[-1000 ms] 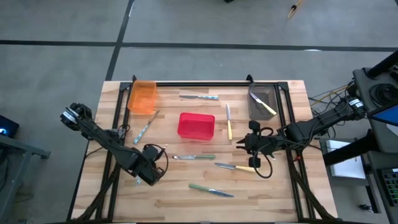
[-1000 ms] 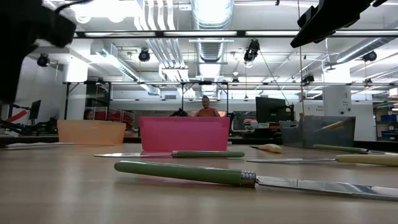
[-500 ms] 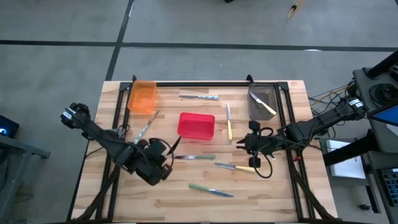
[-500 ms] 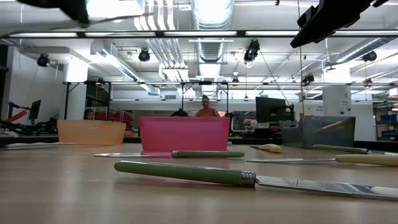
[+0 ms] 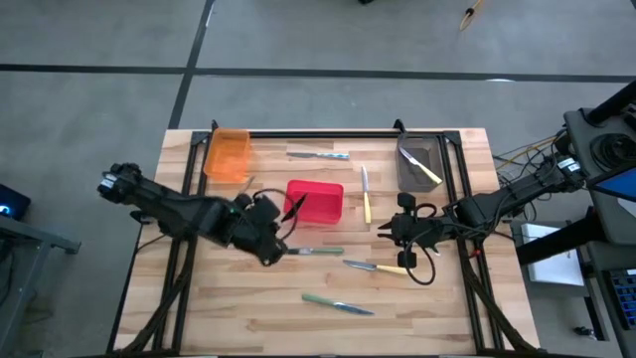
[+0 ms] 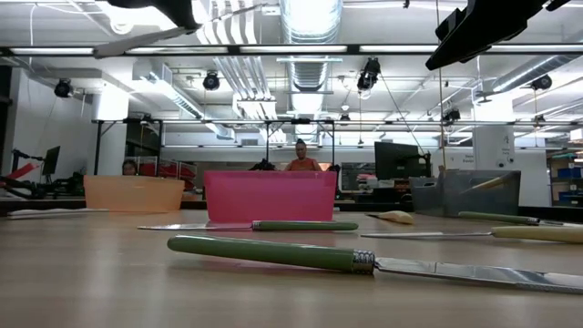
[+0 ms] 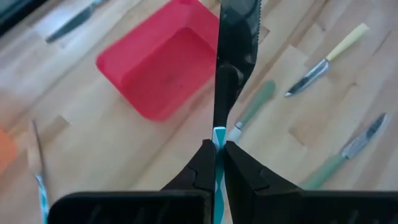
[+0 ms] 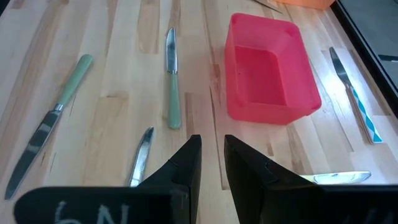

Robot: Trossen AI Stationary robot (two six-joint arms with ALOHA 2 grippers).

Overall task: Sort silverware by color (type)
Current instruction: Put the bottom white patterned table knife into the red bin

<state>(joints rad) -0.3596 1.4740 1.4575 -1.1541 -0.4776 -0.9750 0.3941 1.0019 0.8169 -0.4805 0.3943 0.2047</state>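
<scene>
My left gripper hangs above the table just left of the red bin, shut on a knife with a light blue handle. The knife's blade reaches toward the bin and shows high up in the low view. My right gripper waits right of the bin, held above the table with its fingers slightly open and nothing between them. Green-handled knives and yellow-handled ones lie flat on the wood. My left gripper pinches the knife's light blue handle between its two fingers. The knife runs on along the fingers, with the dark blade sticking out past their tips toward the red bin. The fingers slant downward. The knife is lifted clear of the table.
An orange bin stands at the far left. A grey bin at the far right holds a yellow-handled utensil. A blue-handled knife lies near the far edge, and another blue one lies left of the red bin.
My left gripper has risen from low over the near left of the table. It has swung toward the far side and the right, up to the red bin, turning its wrist on the way. The blue-handled knife has gone with it, clear of the table.
</scene>
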